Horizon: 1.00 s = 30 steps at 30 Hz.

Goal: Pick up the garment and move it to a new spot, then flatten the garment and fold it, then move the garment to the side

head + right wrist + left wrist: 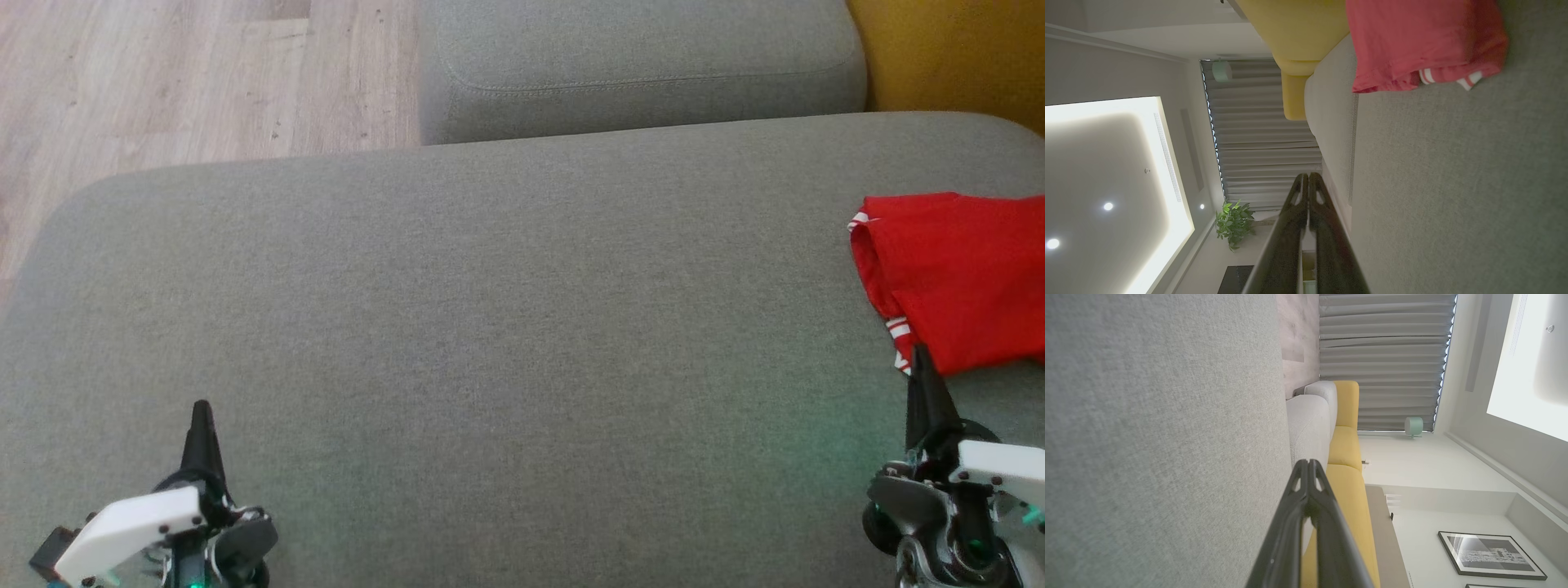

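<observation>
The garment (955, 278) is red with white stripes at a hem, folded into a compact shape at the right edge of the grey sofa seat (490, 327). It also lies at the top of the right wrist view as the garment (1421, 41). My right gripper (922, 359) is shut and empty, its tip just in front of the garment's near edge; its fingers (1308, 179) meet in the wrist view. At the lower left, my left gripper (200, 408) is shut with nothing in it, far from the garment; its closed fingers (1308, 465) hover over the seat.
A second grey cushion (637, 65) sits behind the seat, with a yellow cushion (955, 49) at the back right. Wooden floor (163, 82) lies beyond the seat's far left edge. A broad stretch of bare grey seat lies between the two grippers.
</observation>
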### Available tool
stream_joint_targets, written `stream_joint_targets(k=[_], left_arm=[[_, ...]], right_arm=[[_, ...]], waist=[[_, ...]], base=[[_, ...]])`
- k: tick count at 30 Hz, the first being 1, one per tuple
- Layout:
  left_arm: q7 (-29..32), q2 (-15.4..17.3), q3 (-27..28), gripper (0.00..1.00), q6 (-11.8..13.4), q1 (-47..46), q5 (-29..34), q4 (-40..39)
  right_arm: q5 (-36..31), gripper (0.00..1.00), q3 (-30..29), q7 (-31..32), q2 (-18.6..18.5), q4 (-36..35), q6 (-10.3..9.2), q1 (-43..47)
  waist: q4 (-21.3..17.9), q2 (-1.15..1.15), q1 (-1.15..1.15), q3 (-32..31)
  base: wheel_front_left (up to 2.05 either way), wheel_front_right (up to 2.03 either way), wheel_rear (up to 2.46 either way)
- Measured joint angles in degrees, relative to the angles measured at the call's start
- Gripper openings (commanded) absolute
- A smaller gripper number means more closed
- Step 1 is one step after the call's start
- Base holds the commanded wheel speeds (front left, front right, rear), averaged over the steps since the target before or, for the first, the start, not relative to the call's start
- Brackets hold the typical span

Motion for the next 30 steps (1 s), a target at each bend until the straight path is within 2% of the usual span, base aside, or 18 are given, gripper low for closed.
stream_joint_targets(k=[30], left_arm=[[0.52,-0.40,0.82,0.00,0.00,-0.09,0.09,0.02]], right_arm=[[-0.04,0.00,-0.42,0.51,0.05,0.04,0.00,0.00]], waist=[[0.00,0.00,0.01,-0.01]], base=[[0.00,0.00,0.00]])
